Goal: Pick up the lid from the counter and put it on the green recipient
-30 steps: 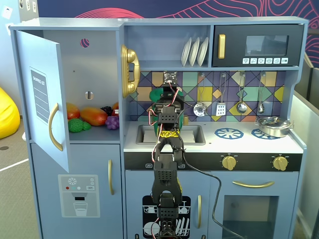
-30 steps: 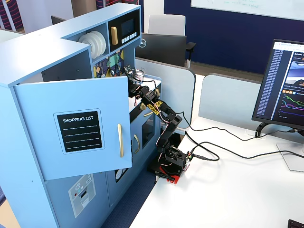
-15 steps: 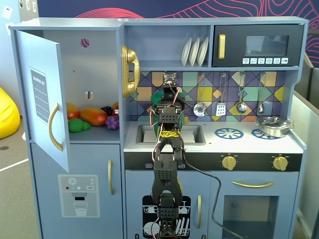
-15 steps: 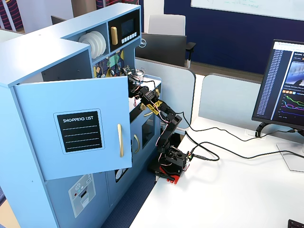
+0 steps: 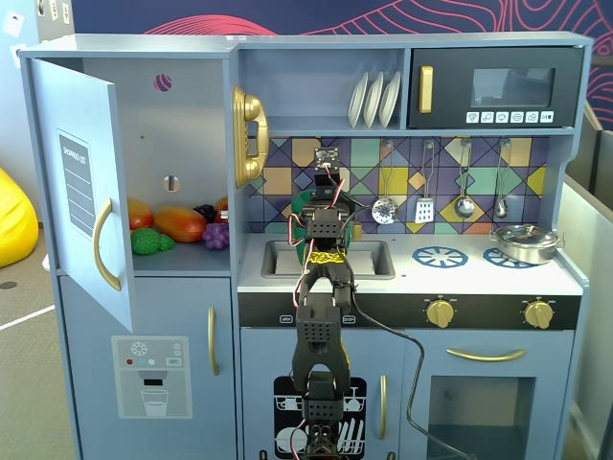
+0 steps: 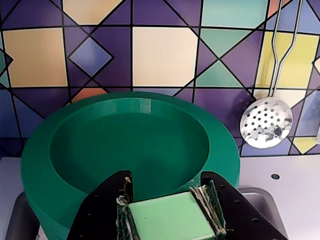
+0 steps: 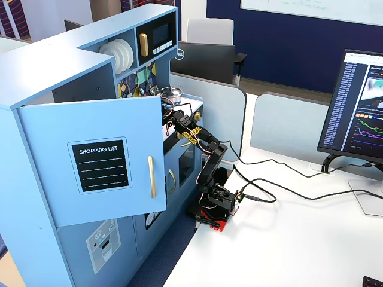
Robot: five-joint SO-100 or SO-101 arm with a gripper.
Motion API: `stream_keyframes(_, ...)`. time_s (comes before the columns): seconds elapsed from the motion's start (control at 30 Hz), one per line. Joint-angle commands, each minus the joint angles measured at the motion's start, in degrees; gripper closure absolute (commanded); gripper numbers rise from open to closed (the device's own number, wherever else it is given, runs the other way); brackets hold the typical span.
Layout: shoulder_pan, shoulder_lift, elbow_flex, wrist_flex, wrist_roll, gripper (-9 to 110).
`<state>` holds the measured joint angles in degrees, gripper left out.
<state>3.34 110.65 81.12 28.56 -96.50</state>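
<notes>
The arm has lowered toward the counter [image 5: 402, 273]. The pincer [image 6: 167, 212] is clamped on the lid's [image 6: 167, 220] tab, just above the empty green recipient [image 6: 130, 145].

- The lid's tab — a pale green flat piece — sits clamped between the black jaws at the bottom of the wrist view, just over the near rim of the container.
- The green recipient [image 6: 130, 150] — dark green, round, open-topped, empty inside — stands upright in the sink against the tiled backsplash.
</notes>
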Motion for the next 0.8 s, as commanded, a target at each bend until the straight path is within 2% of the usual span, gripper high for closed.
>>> stream_keyframes(0.0, 0.1, 0.4, 0.1, -0.8, -0.9, 100)
stream_keyframes(0.07, 0.4, 0.4, 0.1, -1.2, 0.0, 83)
stream_keyframes(0.13, 0.4, 0.4, 0.2, -2.5, 1.3, 71)
stream_keyframes(0.27, 0.3, 0.5, -1.2, -5.1, 1.3, 59)
stream_keyframes(0.5, -0.9, 6.9, -6.6, -3.3, -1.9, 60)
stream_keyframes(0.77, -0.7, 33.3, 2.1, 22.1, -2.4, 66)
